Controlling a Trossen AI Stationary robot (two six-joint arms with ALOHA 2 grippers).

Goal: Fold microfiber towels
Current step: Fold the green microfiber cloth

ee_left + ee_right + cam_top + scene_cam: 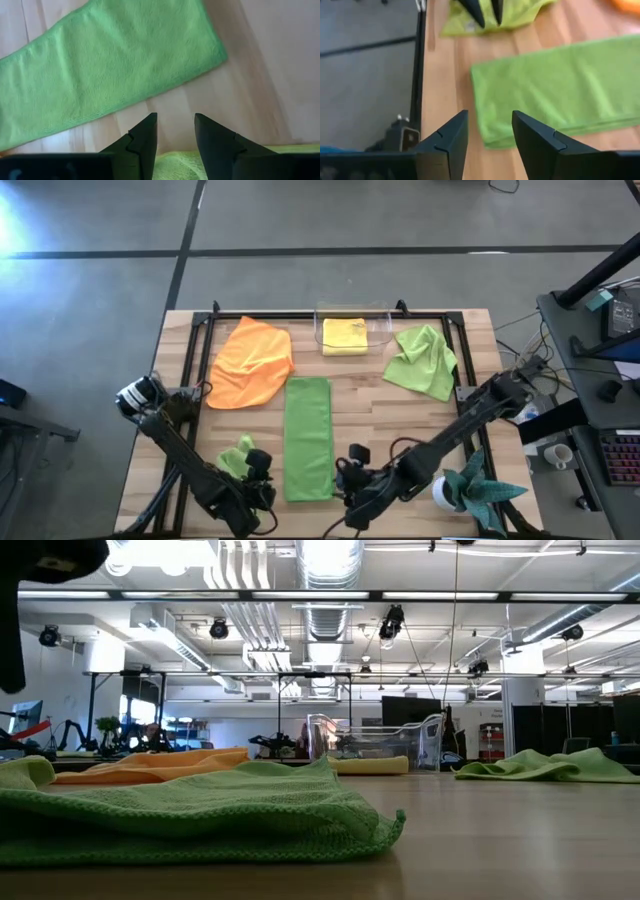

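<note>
Towels lie spread over the wooden table (400, 410), and the one we look at first is the folded green towel (307, 438), a long narrow strip whose long axis runs from the front edge of the table toward the back, lying flat between the two arms. Its surface is a fine, nubby pile with a stitched hem, seen close in the low view, where its near corner curls up slightly. Left of it, near the front, sits a small crumpled green towel (238, 456), bunched into a lump. The left gripper (262, 482) hangs just beside that lump, fingers apart and empty; in its wrist view we see bare wood between them. The right gripper (350, 475) sits just right of the strip's front end, fingers likewise apart with nothing between them. Toward the back left lies the orange towel (250, 362), loose and rumpled, roughly fan-shaped. A yellow towel (345, 336) lies folded into a neat square inside the clear plastic bin (383, 314) at the back centre. To the bin's right is a third green towel (422, 360), wrinkled and partly doubled over, though we cannot tell how many layers. A teal spiky plant (482, 488) stands at the front right corner.
</note>
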